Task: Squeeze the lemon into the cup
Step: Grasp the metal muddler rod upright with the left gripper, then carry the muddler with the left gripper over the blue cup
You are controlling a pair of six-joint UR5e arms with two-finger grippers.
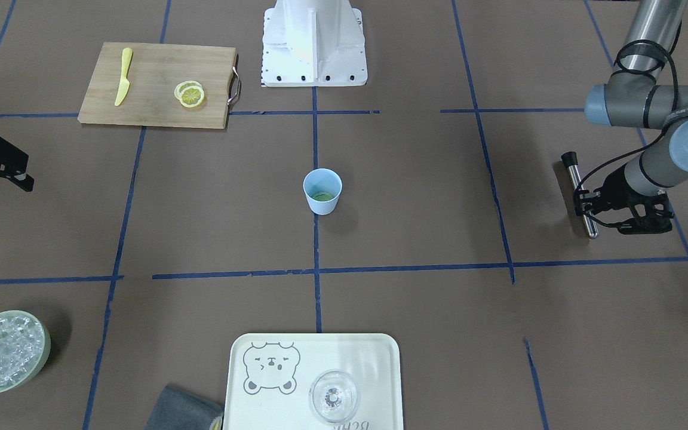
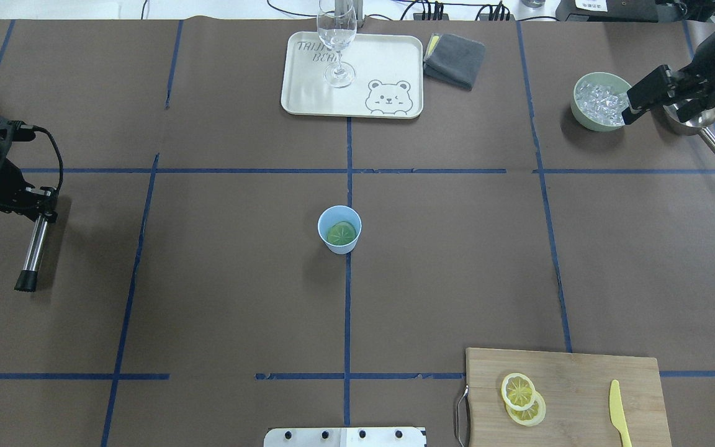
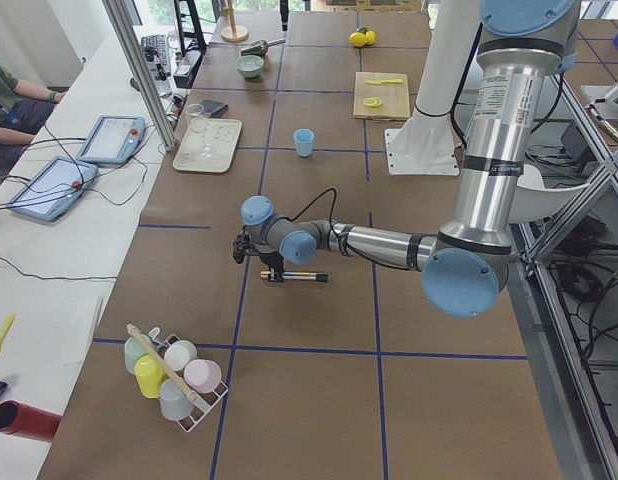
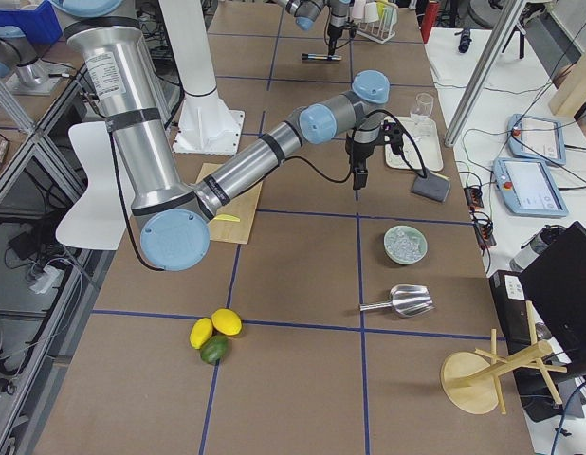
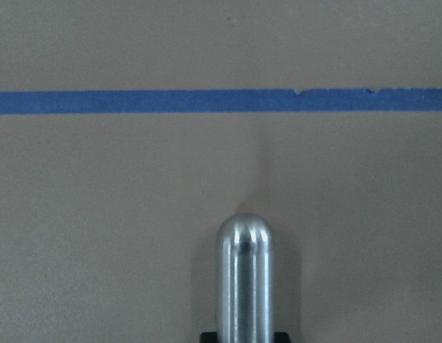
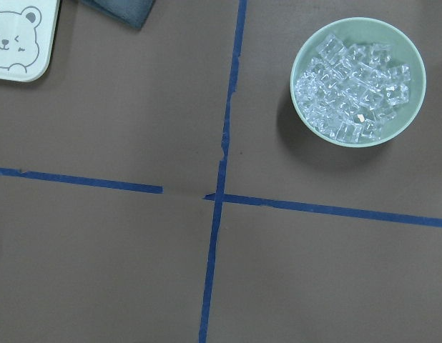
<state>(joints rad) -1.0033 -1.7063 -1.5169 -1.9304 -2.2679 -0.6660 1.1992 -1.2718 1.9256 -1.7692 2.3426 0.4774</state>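
In the overhead view we see the cup standing mid-frame on a blue tape line, with a round, segmented, greenish-looking lemon slice lying flat in its bottom. Two spare slices overlap on the cutting board at lower right. At the left edge the left gripper is clamped on a metal rod. At upper right the right gripper hangs beside the ice bowl; it is wide open.
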